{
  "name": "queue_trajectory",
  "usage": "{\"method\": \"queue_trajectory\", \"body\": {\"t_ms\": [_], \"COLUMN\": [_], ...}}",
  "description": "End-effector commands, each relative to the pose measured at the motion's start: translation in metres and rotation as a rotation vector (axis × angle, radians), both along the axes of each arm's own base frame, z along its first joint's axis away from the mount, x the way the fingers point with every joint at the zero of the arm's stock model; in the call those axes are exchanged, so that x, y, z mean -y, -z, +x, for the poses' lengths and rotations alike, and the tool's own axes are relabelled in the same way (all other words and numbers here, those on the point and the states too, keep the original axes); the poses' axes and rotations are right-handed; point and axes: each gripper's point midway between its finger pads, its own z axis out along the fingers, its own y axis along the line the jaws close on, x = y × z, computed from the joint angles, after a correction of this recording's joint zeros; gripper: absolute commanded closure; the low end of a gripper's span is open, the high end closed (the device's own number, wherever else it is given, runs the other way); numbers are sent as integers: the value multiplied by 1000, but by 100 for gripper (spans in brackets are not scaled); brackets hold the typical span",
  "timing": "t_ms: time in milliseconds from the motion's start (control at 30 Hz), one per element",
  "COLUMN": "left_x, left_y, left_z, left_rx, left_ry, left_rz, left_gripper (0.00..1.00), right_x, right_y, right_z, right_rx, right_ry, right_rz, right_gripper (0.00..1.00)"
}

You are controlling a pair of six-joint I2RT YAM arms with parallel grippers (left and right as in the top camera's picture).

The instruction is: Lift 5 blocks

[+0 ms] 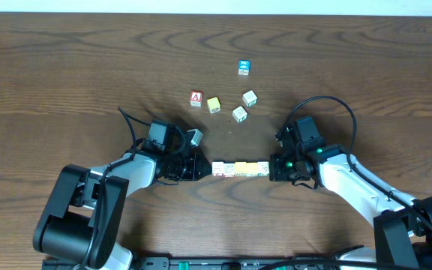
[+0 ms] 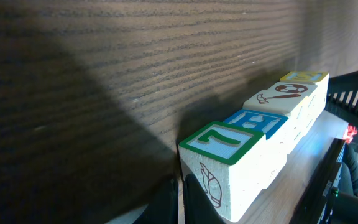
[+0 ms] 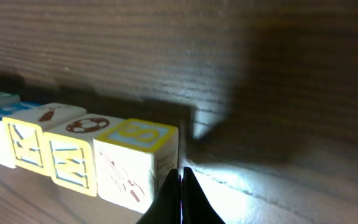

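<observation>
A straight row of several blocks [image 1: 241, 169] is squeezed end to end between my two grippers. My left gripper [image 1: 201, 169] is shut, and its fingertips [image 2: 180, 199] press the end face of the green-topped "7" block [image 2: 222, 140]. Behind that block come a blue-topped one [image 2: 253, 119], two whitish picture ones [image 2: 284, 93] and a yellow one [image 2: 304, 76]. My right gripper [image 1: 273, 169] is shut too, with its fingertips [image 3: 181, 186] against the yellow-topped end block [image 3: 138, 140]. Nothing lies between either pair of fingers. I cannot tell whether the row is off the table.
Loose cubes lie farther back on the wooden table [image 1: 66, 67]: a red "A" cube [image 1: 196, 98], a yellow one [image 1: 214, 104], two whitish ones [image 1: 239, 113] [image 1: 250, 97] and a blue-faced one [image 1: 244, 67]. The small pale box by my left wrist is part of the arm.
</observation>
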Motion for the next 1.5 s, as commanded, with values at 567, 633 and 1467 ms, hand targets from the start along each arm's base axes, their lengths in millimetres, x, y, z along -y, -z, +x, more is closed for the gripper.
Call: {"method": "queue_trajectory", "body": {"t_ms": [567, 633, 1467], "left_x": [-2, -2, -26], "left_y": [6, 5, 23], "left_z": [8, 10, 25], "left_rx": [-19, -15, 25], "left_ry": [-55, -61, -152], "left_rz": [16, 12, 180], "left_gripper": [93, 93, 93], "right_x": [-13, -13, 7], "right_y": [-6, -5, 3], "right_z": [5, 4, 5], "right_rx": [27, 25, 28], "right_ry": [-39, -39, -2], "right_rz": [86, 85, -33], "right_gripper": [99, 99, 99]}}
